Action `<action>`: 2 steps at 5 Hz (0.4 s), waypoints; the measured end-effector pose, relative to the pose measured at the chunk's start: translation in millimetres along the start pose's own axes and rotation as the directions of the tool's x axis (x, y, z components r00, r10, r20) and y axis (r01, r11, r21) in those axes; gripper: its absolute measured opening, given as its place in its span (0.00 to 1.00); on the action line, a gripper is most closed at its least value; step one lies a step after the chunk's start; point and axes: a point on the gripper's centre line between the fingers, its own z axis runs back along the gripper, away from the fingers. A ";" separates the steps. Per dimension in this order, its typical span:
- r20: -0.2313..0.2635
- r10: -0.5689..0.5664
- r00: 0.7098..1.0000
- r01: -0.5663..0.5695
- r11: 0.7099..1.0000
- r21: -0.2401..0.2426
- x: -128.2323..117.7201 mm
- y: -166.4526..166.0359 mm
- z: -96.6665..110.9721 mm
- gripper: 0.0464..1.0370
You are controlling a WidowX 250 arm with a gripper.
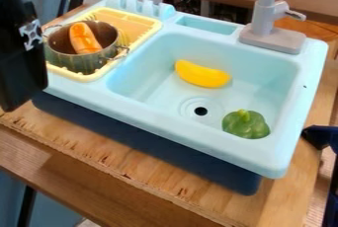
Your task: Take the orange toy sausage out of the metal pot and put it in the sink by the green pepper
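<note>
Hanging at the left edge of the camera view: one black gripper (pixel 23 85), cut off in part by the frame. Condition: wide, narrow or holding something, cannot be told from this angle.

Nearest the gripper, just beside it in the view: one metal pot (pixel 72 63), upright, two looped handles; contact with the gripper cannot be made out. Contents of pot: one orange elongated toy (pixel 83 37), tilted against the wall, its upper end at rim height. Under the pot: one yellow dish rack (pixel 135 23), set on the side of the sink close to the gripper.

Across from the gripper, past the rack: one pale blue toy sink (pixel 165 127) on a dark blue base (pixel 132 134), standing on a wooden table (pixel 165 181). In its basin, farther from the gripper than the pot: one yellow banana (pixel 201 74), on its side toward the back wall. Farther still: one green pepper (pixel 245 124), at the front corner, past the drain (pixel 200 111). Beyond, at the sink's back edge: one grey faucet (pixel 264 23).

Progress, as judged: orange toy already in the pot; banana and pepper loose in the basin, apart from each other. Whether either is still to be handled cannot be judged.
</note>
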 end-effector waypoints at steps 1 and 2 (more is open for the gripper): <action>-0.004 -0.005 1.000 0.005 1.000 -0.007 -1.3 0.3 -1.2 0.96; 0.074 0.179 0.981 -0.172 0.981 -0.093 -5.8 38.1 2.8 0.96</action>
